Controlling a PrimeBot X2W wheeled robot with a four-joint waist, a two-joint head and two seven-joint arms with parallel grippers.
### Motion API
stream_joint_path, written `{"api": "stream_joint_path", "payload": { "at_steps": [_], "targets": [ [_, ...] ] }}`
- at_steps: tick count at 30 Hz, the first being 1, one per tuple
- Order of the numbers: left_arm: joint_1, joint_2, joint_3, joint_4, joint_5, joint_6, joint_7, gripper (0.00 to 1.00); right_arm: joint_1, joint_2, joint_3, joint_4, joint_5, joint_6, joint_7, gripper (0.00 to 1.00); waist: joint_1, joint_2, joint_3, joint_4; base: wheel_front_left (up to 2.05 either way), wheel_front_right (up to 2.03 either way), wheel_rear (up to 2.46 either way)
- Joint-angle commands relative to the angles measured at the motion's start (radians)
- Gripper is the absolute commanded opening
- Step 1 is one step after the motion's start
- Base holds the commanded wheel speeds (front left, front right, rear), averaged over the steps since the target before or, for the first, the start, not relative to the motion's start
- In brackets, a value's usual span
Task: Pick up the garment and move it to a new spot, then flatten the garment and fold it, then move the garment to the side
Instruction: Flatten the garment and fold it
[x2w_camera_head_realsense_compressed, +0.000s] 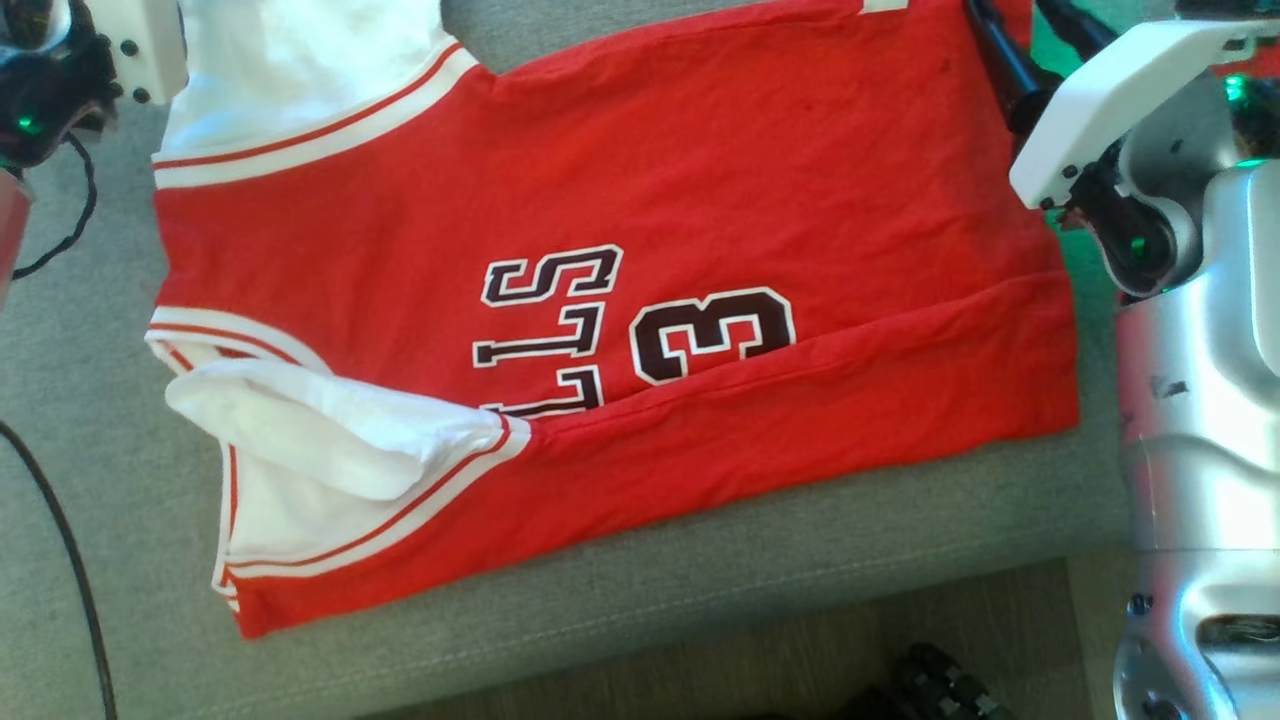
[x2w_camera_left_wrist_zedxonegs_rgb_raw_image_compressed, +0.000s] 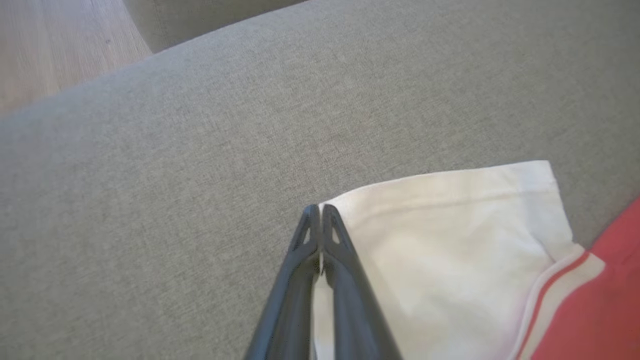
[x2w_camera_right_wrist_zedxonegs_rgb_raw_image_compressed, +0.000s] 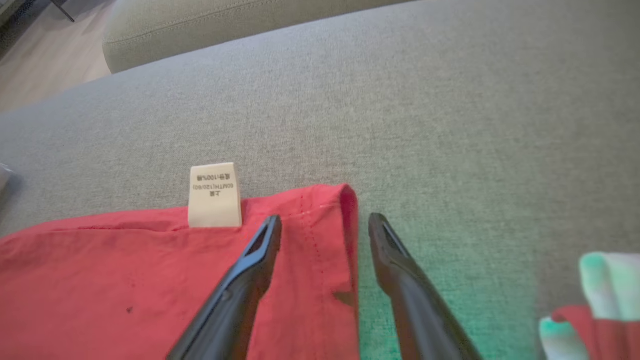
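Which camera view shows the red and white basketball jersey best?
The head view: nearly the whole jersey lies spread there, lettering included. The left wrist view gives one white sleeve corner; the right wrist view a red hem corner with its white label.

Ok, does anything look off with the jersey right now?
Yes. The near white sleeve is bunched and flopped over the jersey instead of lying flat. The folded-up near edge runs at a slant and cuts across the lettering.

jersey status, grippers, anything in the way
Left gripper shut at white sleeve corner. Right gripper open, straddling red hem corner. Jersey on cushion, near edge folded.
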Motion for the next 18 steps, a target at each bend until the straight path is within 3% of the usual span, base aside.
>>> {"api": "stream_joint_path", "payload": {
  "at_steps": [1,4,5,12,14,18],
  "targets": [
    [-0.063,0.056,0.029,-0.019,-0.007,-0.006,-0.01,0.0,-0.036,0.013,0.016,-0.023,-0.006,0.0,-0.002,0.74,0.0,0.0,0.0,0.004,0.0,0.0,0.0],
    [-0.068,0.055,0.015,-0.014,-0.015,-0.006,-0.019,0.0,-0.052,0.013,0.019,0.005,-0.015,0.0,-0.007,0.44,0.0,0.0,0.0,0.011,0.0,0.0,0.0],
    [-0.071,0.054,0.01,-0.012,-0.017,-0.006,-0.022,0.0,-0.058,0.013,0.021,0.012,-0.02,0.0,-0.009,0.38,0.0,0.0,0.001,0.013,0.0,0.0,0.0],
    [-0.084,0.047,-0.021,0.005,-0.033,-0.006,-0.043,0.0,-0.091,0.013,0.013,0.051,-0.049,0.0,-0.028,0.22,0.0,0.0,-0.003,0.024,0.0,0.0,0.0],
    [-0.089,0.046,-0.03,0.008,-0.038,-0.006,-0.048,0.0,-0.101,0.013,0.007,0.061,-0.062,0.0,-0.03,0.05,0.0,0.0,-0.003,0.028,0.0,0.0,0.0],
    [-0.097,0.045,-0.043,0.013,-0.046,-0.006,-0.057,0.0,-0.118,0.013,-0.007,0.071,-0.087,0.0,-0.038,0.0,0.0,0.0,-0.002,0.033,0.0,0.0,0.0]
  ]
}}
